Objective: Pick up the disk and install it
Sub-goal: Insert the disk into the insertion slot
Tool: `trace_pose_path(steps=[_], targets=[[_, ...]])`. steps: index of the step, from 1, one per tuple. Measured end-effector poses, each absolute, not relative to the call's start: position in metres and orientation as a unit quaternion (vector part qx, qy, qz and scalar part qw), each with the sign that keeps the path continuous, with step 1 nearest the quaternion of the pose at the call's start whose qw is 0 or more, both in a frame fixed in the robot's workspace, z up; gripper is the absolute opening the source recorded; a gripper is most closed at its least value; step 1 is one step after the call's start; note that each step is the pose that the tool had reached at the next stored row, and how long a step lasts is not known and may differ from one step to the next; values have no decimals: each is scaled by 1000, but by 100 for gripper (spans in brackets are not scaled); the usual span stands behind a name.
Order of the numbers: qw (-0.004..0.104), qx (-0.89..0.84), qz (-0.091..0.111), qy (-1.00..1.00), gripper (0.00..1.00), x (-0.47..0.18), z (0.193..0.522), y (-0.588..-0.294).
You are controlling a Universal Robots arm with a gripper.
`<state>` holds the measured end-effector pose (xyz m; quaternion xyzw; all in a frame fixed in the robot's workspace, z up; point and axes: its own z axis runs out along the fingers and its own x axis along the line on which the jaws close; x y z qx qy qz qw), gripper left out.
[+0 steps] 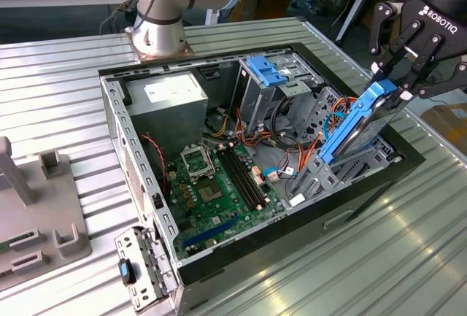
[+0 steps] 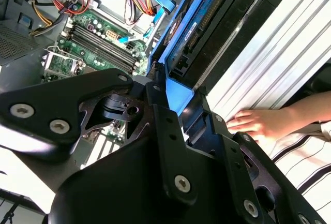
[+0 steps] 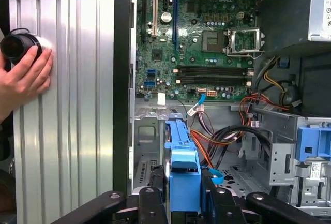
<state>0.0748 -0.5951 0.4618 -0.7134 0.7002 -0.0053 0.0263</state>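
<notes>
The disk (image 1: 361,122) is a dark drive in a bright blue carrier. It stands tilted on edge over the drive bay (image 1: 350,166) at the side of the open computer case (image 1: 117,112) on the exterior view's right. Its lower end sits in the bay and its upper end rises above the case rim. My gripper (image 1: 394,82) is shut on that upper end. In both wrist views the black fingers clamp the carrier's blue end from two sides: the disk (image 2: 207,27) in my gripper (image 2: 178,107), and the disk (image 3: 182,167) in my gripper (image 3: 183,193).
Inside the case lie the green motherboard (image 1: 219,185), a grey power supply (image 1: 164,101), a ribbed blue flap (image 1: 266,71) and orange and blue cables. A person's hand (image 2: 258,123) rests on the ribbed metal table beside the case. A grey fixture (image 1: 36,206) stands at the exterior view's left.
</notes>
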Motion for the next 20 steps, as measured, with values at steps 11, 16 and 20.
trace_pose_path(steps=[11,16,20], targets=[[26,-713,-5,700,36,75,444,-595],[26,-713,-5,700,36,75,430,-595],[26,-713,-5,700,36,75,422,-595]])
